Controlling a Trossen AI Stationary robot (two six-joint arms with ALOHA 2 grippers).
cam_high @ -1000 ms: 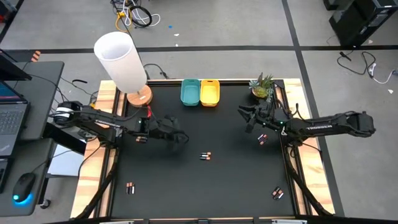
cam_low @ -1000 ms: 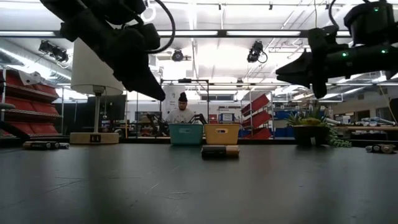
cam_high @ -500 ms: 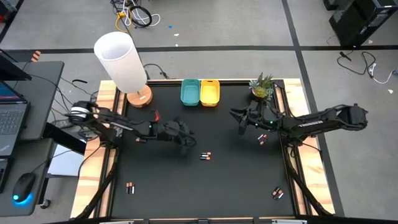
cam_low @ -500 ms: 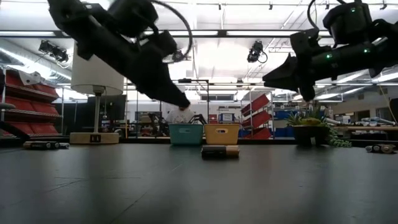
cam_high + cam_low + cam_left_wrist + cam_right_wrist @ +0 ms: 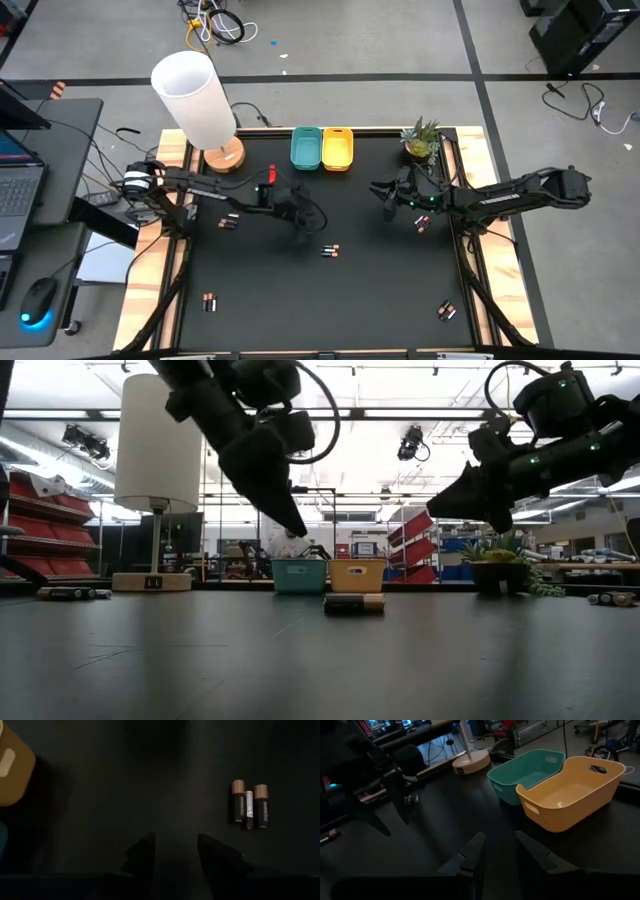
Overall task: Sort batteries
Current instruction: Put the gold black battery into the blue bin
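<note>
Two black copper-ended batteries with a thinner whitish one between them point(image 5: 249, 804) lie side by side on the black table near its middle point(image 5: 331, 251). My left gripper point(image 5: 304, 222) hangs open above the table just left of and beyond this group, fingers slanting down, nothing between them point(image 5: 175, 851). My right gripper point(image 5: 378, 190) hovers open at the right of the middle, pointing toward the teal bin point(image 5: 530, 770) and yellow bin point(image 5: 575, 787), empty point(image 5: 499, 845). More batteries lie at the left point(image 5: 228, 222), near left point(image 5: 209, 301), right point(image 5: 421, 223) and near right point(image 5: 447, 312).
The teal bin point(image 5: 306, 147) and yellow bin point(image 5: 338, 148) stand side by side at the far edge. A white lamp point(image 5: 195, 95) stands at the far left corner, a small plant point(image 5: 422, 140) at the far right. A person point(image 5: 291, 540) sits in the room beyond.
My left gripper has travelled toward the table's right edge, nearing the middle batteries, and has tipped to point more steeply down. My right gripper has shifted slightly toward the table's left and tipped lower. No battery has moved.
</note>
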